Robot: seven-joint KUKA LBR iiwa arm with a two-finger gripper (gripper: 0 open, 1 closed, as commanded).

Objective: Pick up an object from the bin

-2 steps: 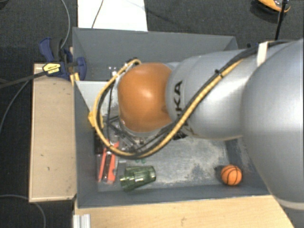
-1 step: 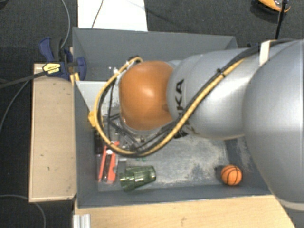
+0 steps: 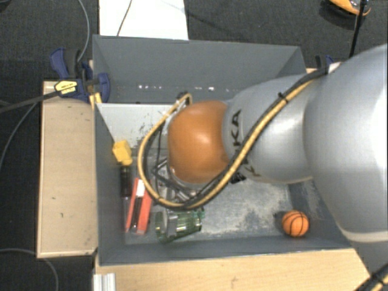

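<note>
My gripper (image 3: 174, 191) reaches down at the bin's front left, mostly covered from above, with part of its dark body showing. Just in front of it, near the front wall, lies a green see-through object (image 3: 179, 223). To its left a red and orange flat tool (image 3: 138, 207) lies lengthwise on the floor. Beside that, along the left wall, is a black stick with a yellow head (image 3: 122, 153).
A small orange basketball (image 3: 295, 223) rests in the front right corner. The arm with its orange cover and looping cables spans the bin from the right and hides the middle of the floor.
</note>
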